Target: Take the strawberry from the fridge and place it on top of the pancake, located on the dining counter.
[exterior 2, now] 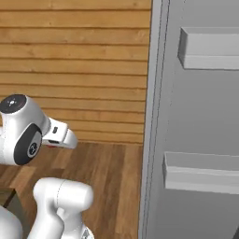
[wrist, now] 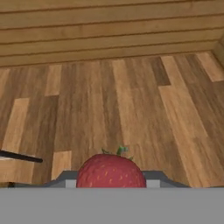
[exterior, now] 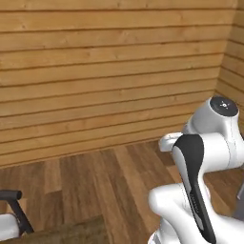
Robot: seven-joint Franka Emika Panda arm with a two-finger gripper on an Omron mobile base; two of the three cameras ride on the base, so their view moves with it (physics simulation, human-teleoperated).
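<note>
Down low in the hand view, the strawberry (wrist: 111,171) sits between the two grey fingers (wrist: 65,179) of the gripper (wrist: 111,183). The fingers are pulled in close and pinch the berry on both sides. It is red with tiny dots and has small green leaves on top. It hangs in the air above the floor (wrist: 131,105).

The floor is made of long wooden boards, some dark brown and some lighter. Behind the floor stands a wall (exterior: 95,71) of wide flat planks in a warm honey colour. The planks run sideways, one over the other. At the right of the left base view, a second plank wall meets the first in a corner.

In the right base view, the fridge (exterior 2: 196,121) door stands tall and light grey, close by on the right. It has two grey shelves on its inner side, one high and one lower. In this view the strawberry shows as a small bit of red under the white hand, well left of the fridge.

A thin dark bar (wrist: 22,156) shows at the left edge of the hand view.
</note>
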